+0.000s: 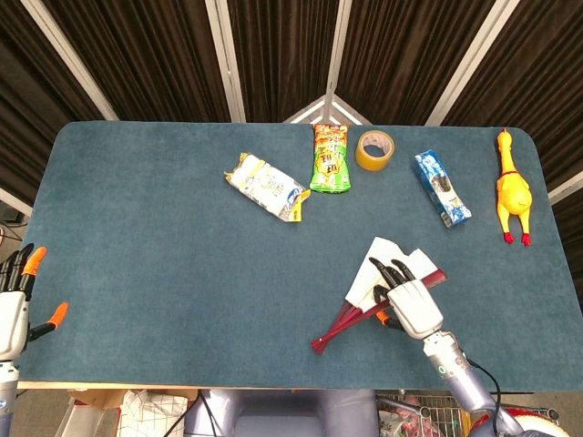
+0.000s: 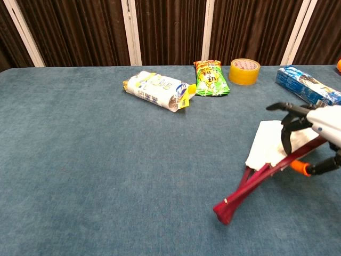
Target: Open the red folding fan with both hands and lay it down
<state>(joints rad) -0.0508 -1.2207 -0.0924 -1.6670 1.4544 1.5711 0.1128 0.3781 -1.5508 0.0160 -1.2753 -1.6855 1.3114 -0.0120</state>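
Observation:
The red folding fan [image 1: 357,307] lies partly spread at the front right of the table, its white paper leaf [image 1: 381,262] fanned toward the back and its red ribs meeting at a pivot at the front left. My right hand [image 1: 407,299] holds it near the outer rib, fingers over the leaf and thumb under the rib. In the chest view the fan [image 2: 259,176] slants up from its pivot on the cloth to my right hand [image 2: 311,128], which is raised. My left hand [image 1: 15,301] hangs off the table's left edge with its fingers apart and holds nothing.
Along the back of the blue table [image 1: 146,255] lie a white snack pack [image 1: 266,186], a green chip bag [image 1: 331,157], a yellow tape roll [image 1: 373,149], a blue box [image 1: 442,188] and a rubber chicken [image 1: 512,187] at the far right.

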